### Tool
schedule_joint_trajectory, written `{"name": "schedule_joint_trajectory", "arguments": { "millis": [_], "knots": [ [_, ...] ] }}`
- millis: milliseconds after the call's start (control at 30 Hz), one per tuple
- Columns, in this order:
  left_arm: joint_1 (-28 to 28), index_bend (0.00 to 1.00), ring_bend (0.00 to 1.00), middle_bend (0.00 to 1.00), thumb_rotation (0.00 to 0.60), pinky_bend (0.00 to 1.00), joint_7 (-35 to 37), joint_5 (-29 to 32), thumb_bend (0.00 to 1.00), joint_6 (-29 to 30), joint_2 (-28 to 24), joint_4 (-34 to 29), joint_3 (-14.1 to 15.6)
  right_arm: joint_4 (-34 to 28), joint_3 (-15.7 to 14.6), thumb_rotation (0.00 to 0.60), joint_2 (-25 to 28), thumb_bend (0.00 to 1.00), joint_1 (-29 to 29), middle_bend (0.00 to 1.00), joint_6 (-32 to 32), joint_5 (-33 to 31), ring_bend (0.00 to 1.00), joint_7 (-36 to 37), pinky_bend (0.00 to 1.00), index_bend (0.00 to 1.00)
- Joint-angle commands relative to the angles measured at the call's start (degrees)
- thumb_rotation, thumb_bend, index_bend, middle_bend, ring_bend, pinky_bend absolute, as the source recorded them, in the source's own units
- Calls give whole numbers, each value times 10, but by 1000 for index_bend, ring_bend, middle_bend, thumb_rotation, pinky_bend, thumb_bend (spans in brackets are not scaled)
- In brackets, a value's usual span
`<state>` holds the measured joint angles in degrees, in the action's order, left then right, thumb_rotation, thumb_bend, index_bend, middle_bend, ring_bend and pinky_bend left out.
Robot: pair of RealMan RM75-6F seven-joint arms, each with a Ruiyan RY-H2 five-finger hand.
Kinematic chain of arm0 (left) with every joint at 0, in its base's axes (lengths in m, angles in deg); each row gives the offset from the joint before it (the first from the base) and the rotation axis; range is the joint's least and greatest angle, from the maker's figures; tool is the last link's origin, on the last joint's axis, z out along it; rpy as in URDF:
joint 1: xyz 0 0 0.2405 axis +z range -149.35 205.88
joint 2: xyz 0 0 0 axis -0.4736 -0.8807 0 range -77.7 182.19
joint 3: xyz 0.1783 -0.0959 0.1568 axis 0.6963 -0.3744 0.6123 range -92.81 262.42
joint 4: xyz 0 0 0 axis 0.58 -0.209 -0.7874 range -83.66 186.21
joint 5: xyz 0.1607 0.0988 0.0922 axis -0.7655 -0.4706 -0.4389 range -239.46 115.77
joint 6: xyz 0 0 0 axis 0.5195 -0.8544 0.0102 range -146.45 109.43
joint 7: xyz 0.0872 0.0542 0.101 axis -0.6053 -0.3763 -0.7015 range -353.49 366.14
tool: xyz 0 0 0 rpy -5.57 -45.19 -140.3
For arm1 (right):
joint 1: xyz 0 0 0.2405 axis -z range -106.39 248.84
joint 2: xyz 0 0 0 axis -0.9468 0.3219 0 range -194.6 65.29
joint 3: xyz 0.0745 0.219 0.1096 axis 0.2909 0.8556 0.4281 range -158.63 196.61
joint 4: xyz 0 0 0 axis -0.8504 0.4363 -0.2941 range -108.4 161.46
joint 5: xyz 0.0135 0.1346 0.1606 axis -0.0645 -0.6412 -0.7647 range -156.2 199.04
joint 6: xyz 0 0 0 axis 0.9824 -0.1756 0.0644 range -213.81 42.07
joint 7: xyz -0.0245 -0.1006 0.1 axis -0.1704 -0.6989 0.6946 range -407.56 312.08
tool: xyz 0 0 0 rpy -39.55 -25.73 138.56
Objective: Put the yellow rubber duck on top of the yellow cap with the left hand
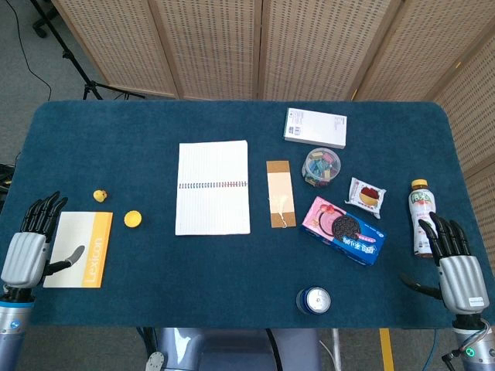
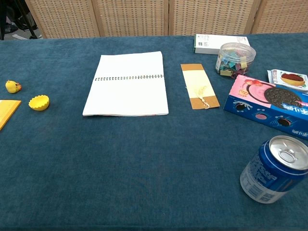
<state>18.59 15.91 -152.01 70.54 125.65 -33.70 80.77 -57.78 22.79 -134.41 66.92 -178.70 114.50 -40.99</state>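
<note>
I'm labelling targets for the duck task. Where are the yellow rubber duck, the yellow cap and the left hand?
yellow rubber duck (image 1: 100,196), head view, on its body.
yellow cap (image 1: 133,219), head view, on its centre.
left hand (image 1: 29,247), head view, on the grey back of the hand.

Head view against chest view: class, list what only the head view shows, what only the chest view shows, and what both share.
Only the head view shows the left hand and right hand, both open and held above the table near its side edges, plus the drink bottle and the whole yellow Lexicon booklet.

Only the chest view shows the yellow cap as an upturned, scalloped cup, and the blue can from the side.

Both share the yellow rubber duck, apart from the cap, the open spiral notebook, bookmark, Oreo box and clip jar.
</note>
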Motion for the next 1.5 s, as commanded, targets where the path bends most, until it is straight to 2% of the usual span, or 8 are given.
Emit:
{"name": "schedule_joint_trajectory", "arguments": {
  "millis": [33, 733, 1033, 1167, 1300, 1500],
  "knots": [
    [0, 0, 0, 0, 600, 0, -1, 1, 233, -2, 0, 0, 0, 0, 0, 600, 0, 0, 0, 0, 1, -1, 0, 0, 0, 40],
    [-9, 0, 0, 0, 600, 0, -7, 21, 236, -27, 1, 2, -6, -1, 2, 600, 0, 0, 0, 0, 0, -5, 0, -3, 0, 40],
    [-16, 0, 0, 0, 600, 0, 8, 37, 237, -47, -15, -7, -13, -2, 1, 600, -1, 0, 3, 0, -5, -2, 0, -6, 0, 40],
    [-44, 63, 0, 0, 600, 0, 27, 64, 243, -108, -49, -18, -27, -3, 1, 600, -1, 0, 2, 0, -2, -2, 0, -10, 0, 40],
    [-86, 223, 0, 0, 600, 0, 48, 109, 251, -203, -90, -26, -46, -3, 1, 600, -2, 0, 2, 0, -4, -1, 0, -11, 0, 40],
    [-149, 299, 0, 0, 600, 0, 23, 190, 263, -331, -117, -7, -69, -2, 2, 600, -3, 0, 1, 0, -1, -3, 0, -11, 0, 40]
  ]
}}
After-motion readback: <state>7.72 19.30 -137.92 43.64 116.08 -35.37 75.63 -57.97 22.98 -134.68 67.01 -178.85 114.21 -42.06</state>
